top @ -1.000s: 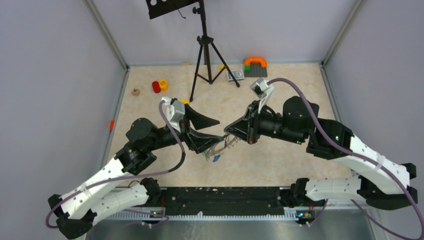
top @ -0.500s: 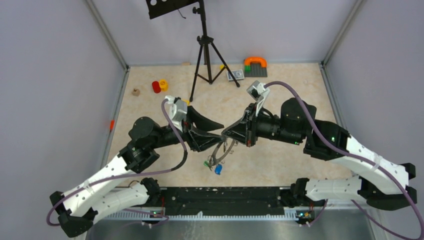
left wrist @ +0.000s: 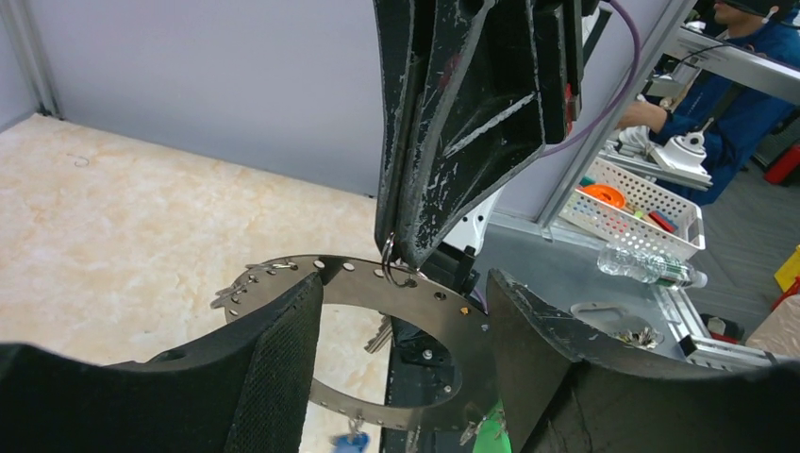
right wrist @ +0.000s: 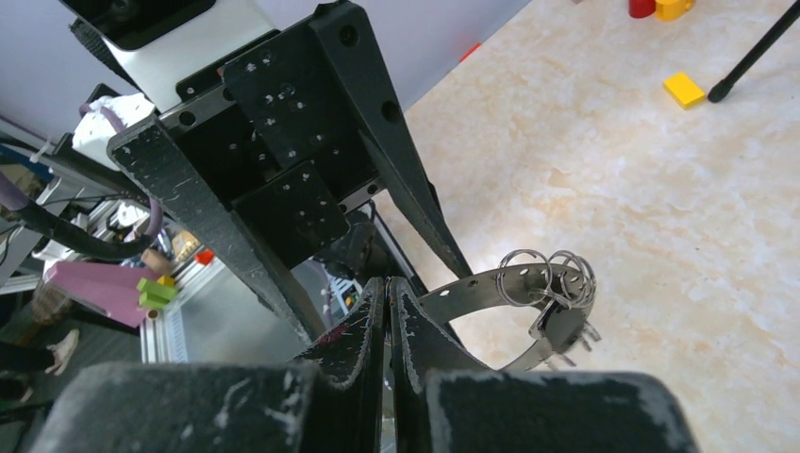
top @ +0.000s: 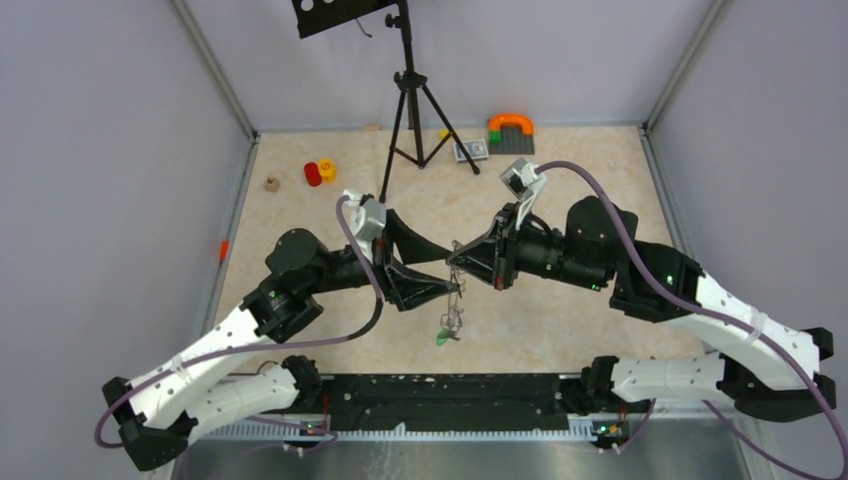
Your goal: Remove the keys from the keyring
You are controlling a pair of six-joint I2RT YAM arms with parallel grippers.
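Note:
My right gripper holds the keyring [top: 452,312] above the table; in the top view the ring hangs edge-on below it. In the left wrist view the grey holed keyring [left wrist: 453,326] spans between my fingers [left wrist: 278,363], gripper [left wrist: 404,283]. A blue-tagged key [left wrist: 351,439], a green-tagged key [left wrist: 491,429] and silver keys [left wrist: 236,288] hang from it. My right gripper [top: 456,262] is shut, its tips pinching a small split ring [left wrist: 396,271] on the ring's top edge. In the right wrist view the gripper [right wrist: 389,291] is shut beside the keyring [right wrist: 472,283], which carries more split rings [right wrist: 552,274].
A black tripod [top: 410,110] stands at the back centre. Red and yellow pieces [top: 318,172] and a small wooden block [top: 271,184] lie back left. An orange and green block [top: 510,126] and a card [top: 470,150] lie at the back. A yellow block [right wrist: 684,90] lies on the table.
The left gripper has shifted right. The keyring has swung from tilted flat to hanging edge-on, and the tagged keys now dangle lower.

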